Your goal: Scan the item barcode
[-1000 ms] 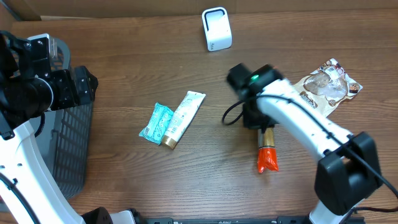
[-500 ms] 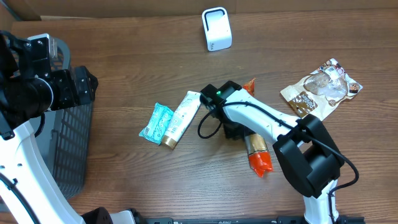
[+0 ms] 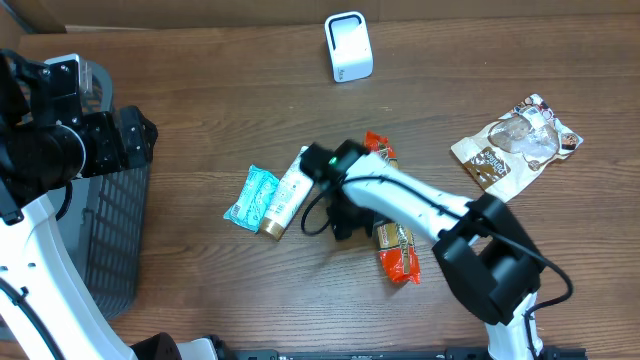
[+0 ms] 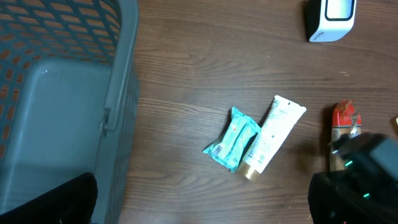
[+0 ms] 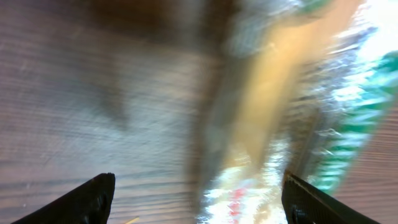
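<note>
Where the overhead view begins, at far left: a grey mesh basket (image 3: 110, 250) stands against the left edge, on the brown wooden table (image 3: 200, 300).
Left gripper (image 4: 199, 202): upper left of the overhead view, above the basket's top corner. In its own wrist view the dark fingers (image 4: 56, 196) sit in the two lower corners, spread wide with nothing held between them.
Teal packet (image 3: 251, 196): left of centre, lying slantwise, one long edge touching the white tube.
White tube (image 3: 292, 187): just right of the teal packet, on the same slant, gold cap toward the lower left and crimped end toward the upper right, close beside the right arm's wrist.
Right gripper (image 5: 200, 200): centre of the overhead view, pointing down at the table. In its wrist view the fingers (image 5: 93, 198) stand far apart in the lower corners. A blurred shiny wrapper lies below them, and I cannot tell whether either finger touches it.
Red packet (image 3: 392, 240): just right of centre, flat on the table, running from upper left to lower right, partly hidden under the right arm.
Scanner (image 3: 348, 46): top centre, white, upright, well apart from the red packet.
Clear snack bag (image 3: 515, 140): upper right, lying flat by itself.
</note>
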Robot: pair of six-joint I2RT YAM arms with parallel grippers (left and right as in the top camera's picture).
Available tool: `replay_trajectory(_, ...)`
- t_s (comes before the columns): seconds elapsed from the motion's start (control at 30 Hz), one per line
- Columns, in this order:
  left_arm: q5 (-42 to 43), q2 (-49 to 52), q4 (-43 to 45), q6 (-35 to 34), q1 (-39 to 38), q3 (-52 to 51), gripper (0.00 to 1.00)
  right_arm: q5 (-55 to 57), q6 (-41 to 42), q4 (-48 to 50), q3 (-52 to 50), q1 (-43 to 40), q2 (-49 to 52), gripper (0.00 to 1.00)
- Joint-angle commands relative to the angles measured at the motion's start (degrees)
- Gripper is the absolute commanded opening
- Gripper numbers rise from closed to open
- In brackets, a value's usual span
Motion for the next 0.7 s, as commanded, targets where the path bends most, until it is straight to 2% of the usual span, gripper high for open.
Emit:
replay_trajectory(0.0,0.66,0.22,0.11,1.49,0.00,0.13,1.00,4.22,-4.17,-0.85,2.64,-2.54,-4.24,0.91)
replay_trajectory(0.13,0.66,0.22,0.11,1.49,-0.02,0.13,1.00,6.16,-7.02,-0.55,1.60,-2.71,-3.96,0.93)
replay_trajectory(0.43,0.66,0.22,0.11,1.49,-0.02,0.13,0.99,6.49,-6.97,5.60,-3.45,-2.10,-3.21,0.93)
replay_trajectory(0.57,0.66,0.22,0.09,1.49,-0.02,0.13,1.00,9.51,-6.75,8.33,-6.16,-2.21,-3.21,0.92)
replay_trajectory(0.67,0.66,0.22,0.09,1.49,-0.02,0.13,1.00,9.81,-6.75,11.37,-8.63,-2.21,-3.21,0.87)
